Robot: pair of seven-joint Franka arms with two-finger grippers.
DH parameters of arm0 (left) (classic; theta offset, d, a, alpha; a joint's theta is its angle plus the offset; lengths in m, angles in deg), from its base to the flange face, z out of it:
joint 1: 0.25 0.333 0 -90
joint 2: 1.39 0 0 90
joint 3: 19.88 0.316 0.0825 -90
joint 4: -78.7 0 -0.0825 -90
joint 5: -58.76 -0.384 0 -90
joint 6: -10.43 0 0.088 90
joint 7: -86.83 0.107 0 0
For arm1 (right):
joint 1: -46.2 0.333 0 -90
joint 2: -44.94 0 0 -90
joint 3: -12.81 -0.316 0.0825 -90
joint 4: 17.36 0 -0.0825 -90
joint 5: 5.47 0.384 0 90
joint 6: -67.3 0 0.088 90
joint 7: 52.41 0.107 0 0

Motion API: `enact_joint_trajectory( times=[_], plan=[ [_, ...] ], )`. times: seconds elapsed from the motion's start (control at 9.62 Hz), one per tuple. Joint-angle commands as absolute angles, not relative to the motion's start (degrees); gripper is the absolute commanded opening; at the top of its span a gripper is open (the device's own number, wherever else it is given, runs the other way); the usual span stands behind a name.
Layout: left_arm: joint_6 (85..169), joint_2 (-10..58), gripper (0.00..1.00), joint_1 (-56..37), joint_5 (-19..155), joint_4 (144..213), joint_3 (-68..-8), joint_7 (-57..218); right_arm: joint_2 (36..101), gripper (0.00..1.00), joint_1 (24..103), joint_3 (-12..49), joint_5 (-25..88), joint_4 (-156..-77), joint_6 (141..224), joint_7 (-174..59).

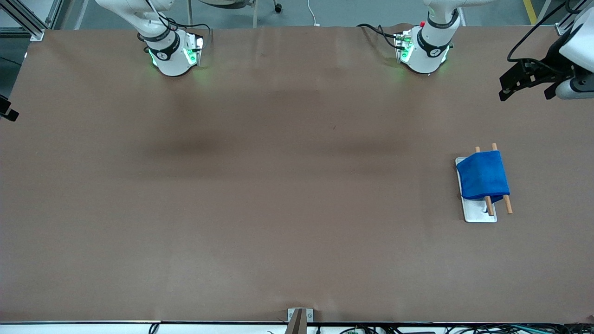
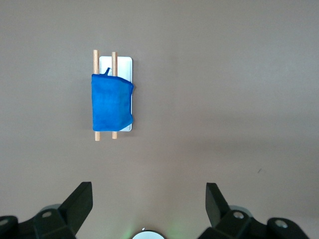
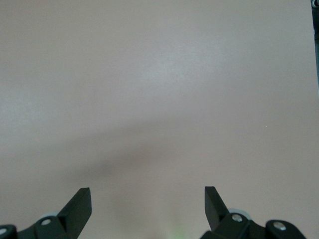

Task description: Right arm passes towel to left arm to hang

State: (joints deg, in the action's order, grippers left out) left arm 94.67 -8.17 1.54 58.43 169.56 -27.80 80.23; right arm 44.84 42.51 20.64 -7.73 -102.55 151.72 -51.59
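The blue towel [image 1: 482, 178] hangs folded over two wooden rods [image 1: 507, 204] of a small rack with a white base [image 1: 480, 214], toward the left arm's end of the table. It also shows in the left wrist view [image 2: 112, 102], on the same rack [image 2: 123, 62]. My left gripper [image 1: 524, 81] is open and empty, up in the air over the tabletop at that end, well apart from the towel; in its wrist view [image 2: 149, 199] the fingers [image 2: 79, 201] stand wide. My right gripper [image 3: 148, 199] is open and empty over bare table; in the front view only a bit of it [image 1: 7, 111] shows at the edge.
The two arm bases [image 1: 174, 55] [image 1: 424, 51] stand along the table edge farthest from the front camera. A small metal bracket [image 1: 299, 315] sits at the table edge nearest the front camera. The brown tabletop [image 1: 278, 185] holds nothing else.
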Motion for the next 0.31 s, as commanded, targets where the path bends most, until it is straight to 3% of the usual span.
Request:
enact_joint_trajectory(
  times=[0.0,0.21],
  plan=[
    [96.48,-10.80,1.00,0.63,58.68,174.77,-27.08,80.85,43.62,1.00,41.37,20.01,-7.58,-103.76,151.68,-51.80],
    [95.78,-8.44,1.00,1.06,58.33,171.10,-27.17,80.94,43.62,1.00,41.28,20.01,-7.49,-103.76,151.76,-51.80]
  ],
)
